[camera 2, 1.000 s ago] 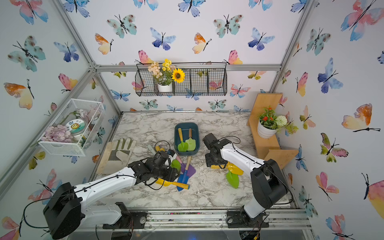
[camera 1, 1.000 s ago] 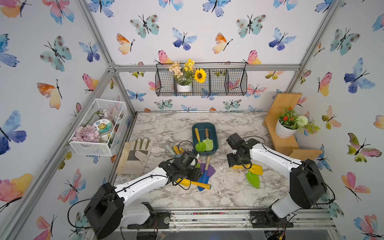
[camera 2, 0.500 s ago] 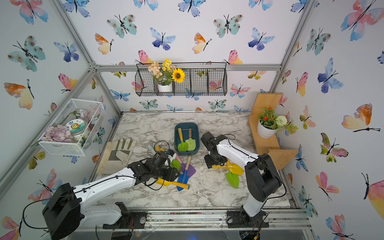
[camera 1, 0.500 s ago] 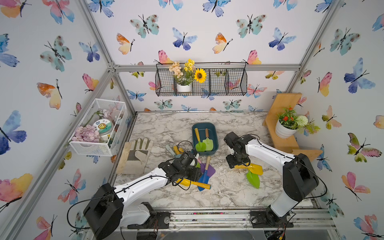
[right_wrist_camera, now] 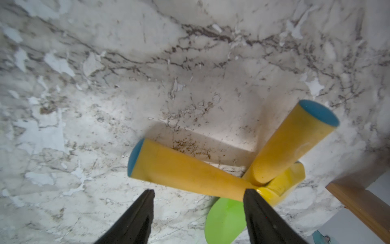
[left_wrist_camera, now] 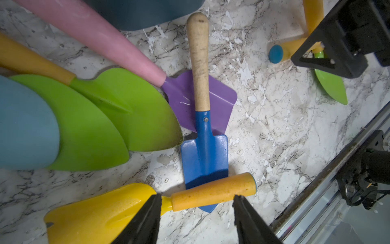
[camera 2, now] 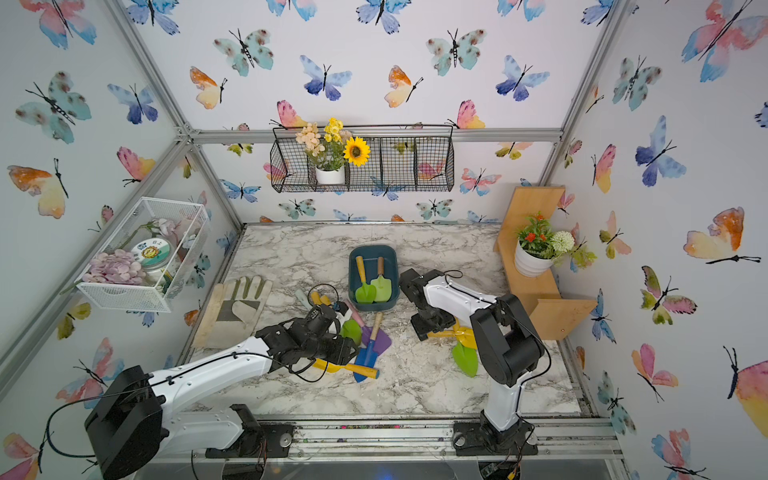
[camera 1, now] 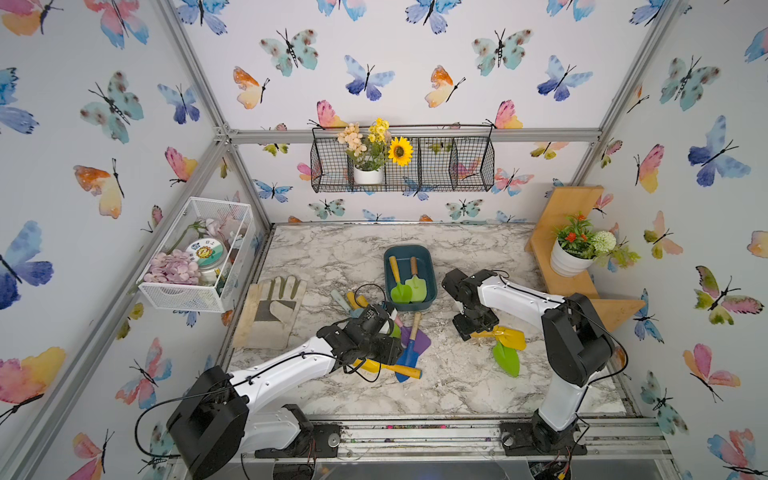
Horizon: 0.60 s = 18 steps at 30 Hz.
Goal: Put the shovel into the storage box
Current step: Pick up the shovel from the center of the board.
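Note:
The teal storage box [camera 1: 411, 306] stands mid-table with two green shovels [camera 1: 409, 289] lying inside. In front of it is a heap: a blue shovel [left_wrist_camera: 203, 152] with a wooden handle, a purple one [left_wrist_camera: 181, 99], green ones and a yellow shovel [left_wrist_camera: 101, 211] with an orange handle. My left gripper [left_wrist_camera: 196, 202] is open, its tips straddling that orange handle without touching. My right gripper [right_wrist_camera: 198, 196] is open just over two crossed yellow handles [right_wrist_camera: 185, 171] of a yellow shovel [camera 1: 510, 337] and a green shovel [camera 1: 507, 358].
A work glove [camera 1: 272, 311] lies at the table's left edge. A white mesh basket [camera 1: 195, 257] hangs on the left wall and a black wire basket [camera 1: 403, 164] on the back wall. A wooden shelf [camera 1: 573, 286] with a potted plant stands at the right.
The right arm's elbow has swung to the left while its gripper stays over the yellow handles. The left arm has not moved.

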### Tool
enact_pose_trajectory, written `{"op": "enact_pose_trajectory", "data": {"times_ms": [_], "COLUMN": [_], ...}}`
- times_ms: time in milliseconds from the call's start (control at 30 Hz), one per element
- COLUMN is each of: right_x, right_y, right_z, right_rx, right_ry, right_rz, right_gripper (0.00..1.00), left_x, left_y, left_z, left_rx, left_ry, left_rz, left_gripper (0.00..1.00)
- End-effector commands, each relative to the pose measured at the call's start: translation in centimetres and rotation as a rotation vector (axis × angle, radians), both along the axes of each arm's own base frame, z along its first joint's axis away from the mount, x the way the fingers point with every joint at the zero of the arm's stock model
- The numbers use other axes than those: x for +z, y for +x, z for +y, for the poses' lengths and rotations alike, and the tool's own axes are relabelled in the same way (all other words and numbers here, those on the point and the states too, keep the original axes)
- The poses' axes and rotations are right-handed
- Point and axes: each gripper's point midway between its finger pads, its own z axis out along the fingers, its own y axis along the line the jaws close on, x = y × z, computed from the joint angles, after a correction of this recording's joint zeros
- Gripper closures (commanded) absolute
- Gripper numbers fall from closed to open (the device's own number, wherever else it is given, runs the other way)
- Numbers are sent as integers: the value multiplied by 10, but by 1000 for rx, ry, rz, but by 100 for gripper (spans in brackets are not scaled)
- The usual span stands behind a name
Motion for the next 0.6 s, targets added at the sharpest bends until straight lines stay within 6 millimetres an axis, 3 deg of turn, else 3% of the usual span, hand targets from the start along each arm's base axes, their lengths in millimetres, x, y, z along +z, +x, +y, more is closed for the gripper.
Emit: {"op": "enact_pose_trajectory", "data": {"times_ms": [0,233,567], "right_x": [-3,-13,-22], "right_y": [3,10,23], "right_z": [-5,-7,-8], "right_rx": [22,32,47], "right_ry": [-53,-96,-143], "right_rz": [11,6,-35], "right_gripper": [29,31,46], "left_x": [1,-1,-2], "left_y": [-5,-4,-3], "left_z": [-3,-4,-4], "left_rx": [-19,-17,-15], "left_ry": [-22,-16,-9], "left_rz": [17,20,24], "left_gripper": [40,40,40]}}
